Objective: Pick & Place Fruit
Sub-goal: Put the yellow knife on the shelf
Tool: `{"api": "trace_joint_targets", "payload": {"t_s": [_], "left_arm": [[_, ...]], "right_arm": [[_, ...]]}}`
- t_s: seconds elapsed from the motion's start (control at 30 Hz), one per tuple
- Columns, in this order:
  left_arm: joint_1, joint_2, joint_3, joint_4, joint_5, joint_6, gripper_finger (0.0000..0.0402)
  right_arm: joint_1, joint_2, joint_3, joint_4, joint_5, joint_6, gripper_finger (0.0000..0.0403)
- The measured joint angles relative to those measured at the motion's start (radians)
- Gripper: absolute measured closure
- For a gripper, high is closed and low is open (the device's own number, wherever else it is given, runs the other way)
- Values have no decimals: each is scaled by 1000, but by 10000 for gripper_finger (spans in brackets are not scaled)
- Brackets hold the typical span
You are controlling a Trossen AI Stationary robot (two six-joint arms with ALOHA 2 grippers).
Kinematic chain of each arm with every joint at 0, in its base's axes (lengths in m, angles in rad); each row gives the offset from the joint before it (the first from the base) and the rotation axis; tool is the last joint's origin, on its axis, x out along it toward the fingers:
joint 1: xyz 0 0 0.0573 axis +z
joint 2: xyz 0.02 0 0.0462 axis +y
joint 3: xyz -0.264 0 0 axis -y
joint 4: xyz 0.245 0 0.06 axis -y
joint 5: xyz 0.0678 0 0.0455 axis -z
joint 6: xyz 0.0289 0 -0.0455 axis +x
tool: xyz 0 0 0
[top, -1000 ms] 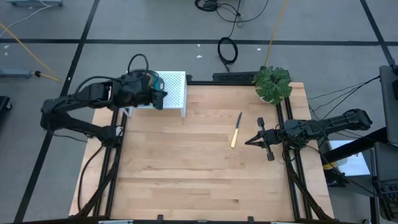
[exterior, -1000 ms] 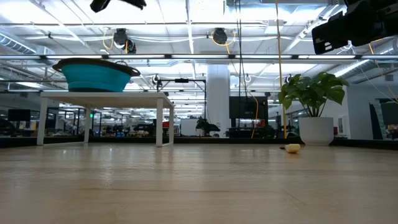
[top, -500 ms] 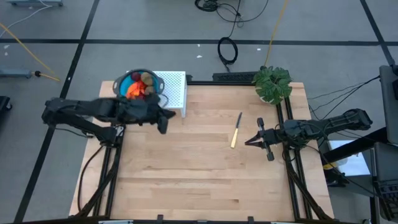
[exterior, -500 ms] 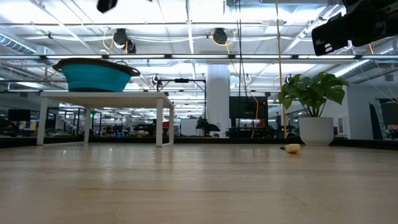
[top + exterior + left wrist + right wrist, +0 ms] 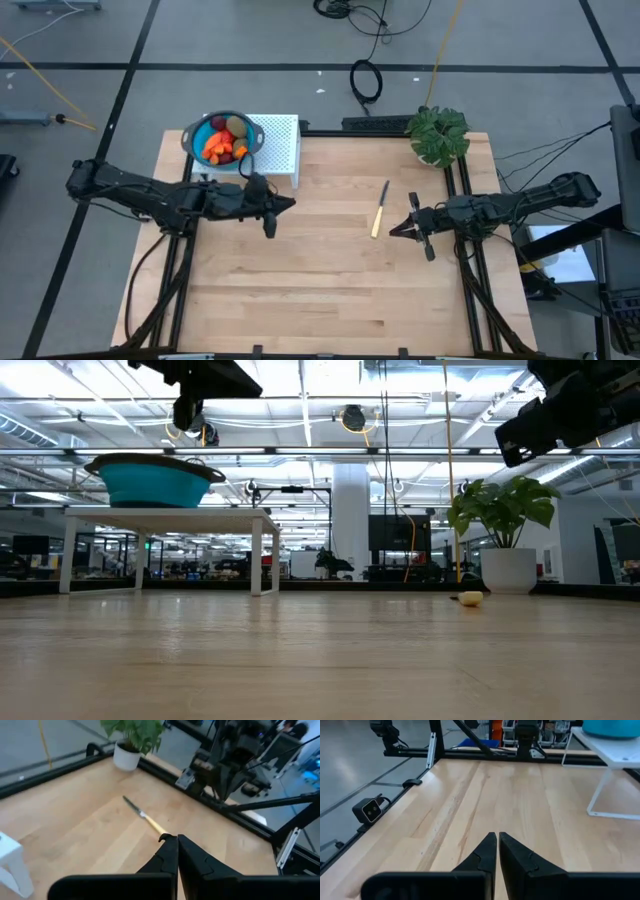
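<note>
Pale wooden planks make up the bench (image 5: pixel 300 270), framed by black rails, with grey floor and loose cables beyond it. On a small white stand (image 5: pixel 280 148) at the far left corner sits a teal bowl (image 5: pixel 197 133) holding the fruit (image 5: pixel 224 142): an elongated red-orange piece, dark red balls, a brown-green oval and small orange bits, all heaped together inside the rim. In the low view the bowl (image 5: pixel 157 478) shows on the white stand (image 5: pixel 168 520), its contents hidden by the wall.

Left gripper (image 5: pixel 285 203) hangs over the bench just in front of the stand, its fingers (image 5: pixel 167 857) pressed together and empty; the bowl lies behind them and to one side. Ahead of those fingers lies a yellow-handled knife (image 5: pixel 379 210), flat on the wood. Right gripper (image 5: pixel 397 229) hovers just beside the knife's handle end, fingers (image 5: pixel 489 854) together, holding nothing. A potted plant (image 5: pixel 438 135) stands at the far right corner.
</note>
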Motion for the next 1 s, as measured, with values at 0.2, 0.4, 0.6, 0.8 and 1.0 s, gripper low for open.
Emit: {"api": "trace_joint_targets", "payload": {"t_s": [0.2,0.4,0.6,0.8,1.0], "left_arm": [[1,-106,-89,27,0,75,399],[1,-281,-169,31,19,169,400],[1,-437,-241,31,81,263,398],[1,-543,-305,26,101,327,396],[1,-621,-350,-10,154,340,394]], "right_arm": [[0,56,0,39,127,64,387],[0,100,16,62,253,153,387],[-1,150,77,44,373,199,387],[-1,222,182,-54,446,253,387],[0,332,338,-245,490,358,387]]}}
